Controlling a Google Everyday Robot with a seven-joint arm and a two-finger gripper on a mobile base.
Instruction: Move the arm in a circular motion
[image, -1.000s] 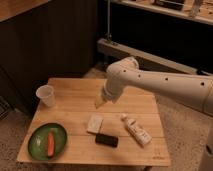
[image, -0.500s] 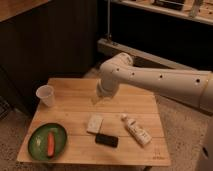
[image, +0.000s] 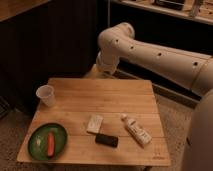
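The thick white arm (image: 150, 50) with small dark holes reaches in from the right and bends at a rounded joint above the far edge of the wooden table (image: 100, 97). Its pale yellowish gripper (image: 93, 71) points down behind the table's far edge, near the middle. It holds nothing that I can see.
On the table stand a white cup (image: 46, 95) at the left, a green plate (image: 36, 146) with a carrot (image: 50, 144) at the front left, a pale block (image: 94, 123), a black object (image: 107, 140) and a white bottle (image: 137, 130) lying down. A dark cabinet wall stands behind.
The arm has swung up and away from me, from above the table's middle to beyond its far edge. The things on the table have not moved.
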